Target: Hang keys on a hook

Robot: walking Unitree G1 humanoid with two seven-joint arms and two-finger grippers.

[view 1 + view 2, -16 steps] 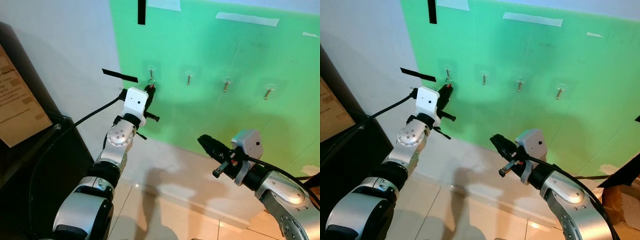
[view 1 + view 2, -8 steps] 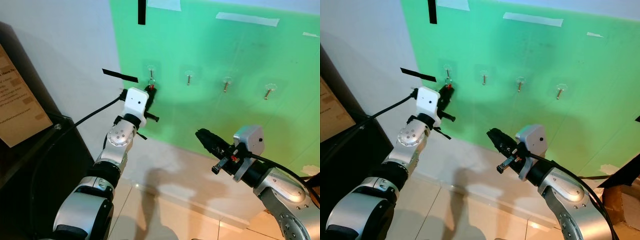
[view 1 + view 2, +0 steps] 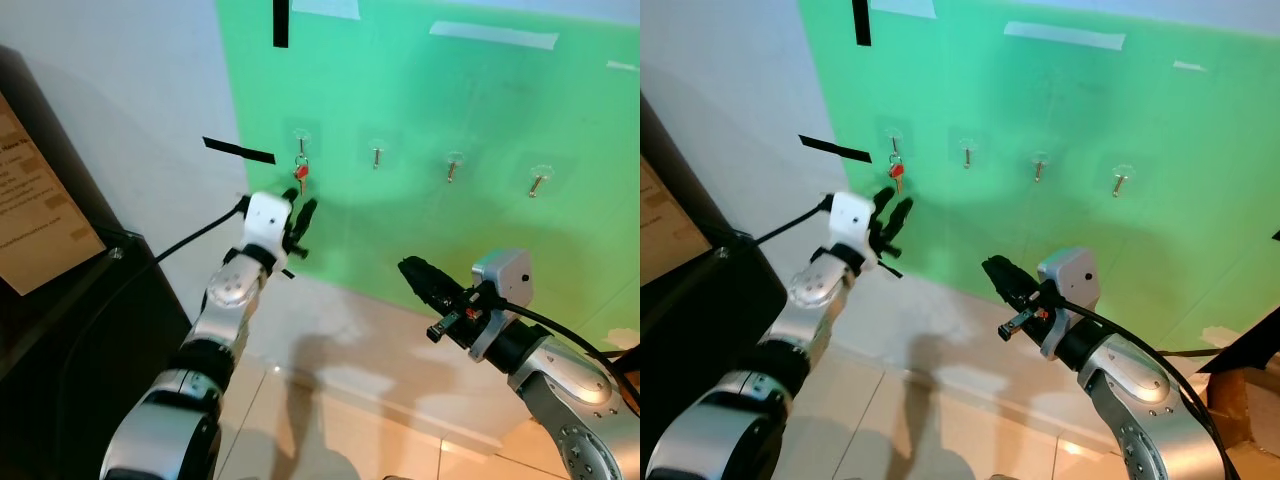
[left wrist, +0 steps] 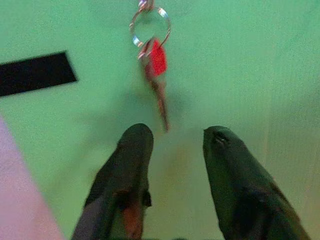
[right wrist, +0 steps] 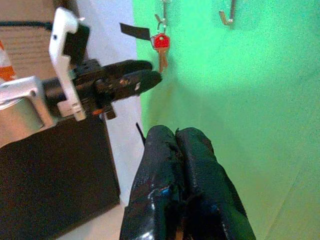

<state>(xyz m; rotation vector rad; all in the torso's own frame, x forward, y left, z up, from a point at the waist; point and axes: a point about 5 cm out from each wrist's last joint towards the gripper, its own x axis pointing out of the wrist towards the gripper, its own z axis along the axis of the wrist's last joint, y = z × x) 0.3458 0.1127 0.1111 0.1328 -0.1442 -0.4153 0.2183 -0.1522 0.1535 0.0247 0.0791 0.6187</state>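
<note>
The red-tagged keys on a silver ring (image 4: 152, 65) hang from the leftmost clear wall hook (image 3: 300, 140). The left gripper (image 4: 172, 145) sits below, fingers released; the task looks done.

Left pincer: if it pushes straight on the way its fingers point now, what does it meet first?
Probably the green wall panel just below the hanging keys. The left pincer is open with the key tip above the gap between its fingers, so it may brush that; depth is unclear.

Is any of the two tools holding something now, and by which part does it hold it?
Nothing is held. The left tool is open below the keys, which hang from the hook by their ring. The right tool is shut on nothing.
</note>
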